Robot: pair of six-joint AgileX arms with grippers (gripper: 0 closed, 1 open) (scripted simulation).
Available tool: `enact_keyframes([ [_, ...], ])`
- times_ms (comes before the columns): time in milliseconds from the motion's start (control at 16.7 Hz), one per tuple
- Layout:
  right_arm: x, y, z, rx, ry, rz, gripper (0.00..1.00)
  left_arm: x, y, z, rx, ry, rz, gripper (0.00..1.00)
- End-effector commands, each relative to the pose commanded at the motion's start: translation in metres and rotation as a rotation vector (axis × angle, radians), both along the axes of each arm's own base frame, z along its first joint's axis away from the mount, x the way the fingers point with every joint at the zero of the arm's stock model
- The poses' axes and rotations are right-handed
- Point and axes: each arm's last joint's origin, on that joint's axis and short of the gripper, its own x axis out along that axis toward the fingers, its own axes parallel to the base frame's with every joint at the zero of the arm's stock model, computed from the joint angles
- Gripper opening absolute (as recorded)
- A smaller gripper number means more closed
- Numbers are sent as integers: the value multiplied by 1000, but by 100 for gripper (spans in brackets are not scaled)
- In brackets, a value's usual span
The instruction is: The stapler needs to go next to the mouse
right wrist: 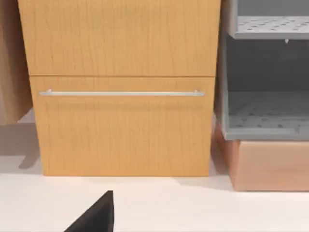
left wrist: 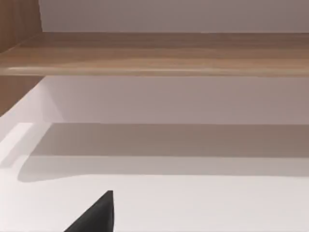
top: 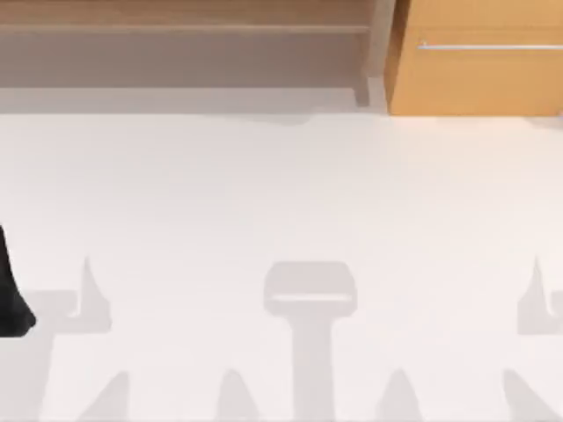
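The stapler and the mouse are out of view. The white table [top: 281,193] carries only grey shadows of the arms along its near side. A black part of my left arm [top: 10,294] juts in at the table's left edge. A dark tip of my left gripper [left wrist: 96,217] hangs over the bare white surface, facing the low wooden shelf [left wrist: 159,53]. A matching dark tip of my right gripper [right wrist: 96,217] hangs above the table in front of the drawer cabinet [right wrist: 120,125].
A long wooden shelf [top: 185,26] runs along the back left. An orange-wood drawer cabinet [top: 475,70] with a metal bar handle [right wrist: 120,93] stands at the back right. Beside it a grey perforated rack [right wrist: 265,111] rests on a wooden block [right wrist: 270,164].
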Motion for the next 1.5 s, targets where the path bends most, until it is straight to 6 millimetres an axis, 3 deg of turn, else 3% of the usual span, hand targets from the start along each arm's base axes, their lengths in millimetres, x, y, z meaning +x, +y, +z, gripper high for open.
enact_keyframes([
  [180, 0, 0, 2, -1, 10, -5, 100, 0, 0, 0, 0, 0, 0, 100],
  [420, 4, -7, 21, -4, 144, -64, 100, 0, 0, 0, 0, 0, 0, 100],
  [600, 17, -17, 39, 6, 354, -137, 100, 0, 0, 0, 0, 0, 0, 100],
  [780, 43, -34, 47, 43, 655, -210, 100, 0, 0, 0, 0, 0, 0, 100],
  [1140, 102, -85, 32, 191, 1229, -307, 100, 0, 0, 0, 0, 0, 0, 100],
  [1500, 131, -126, 11, 323, 1513, -335, 100, 0, 0, 0, 0, 0, 0, 100],
])
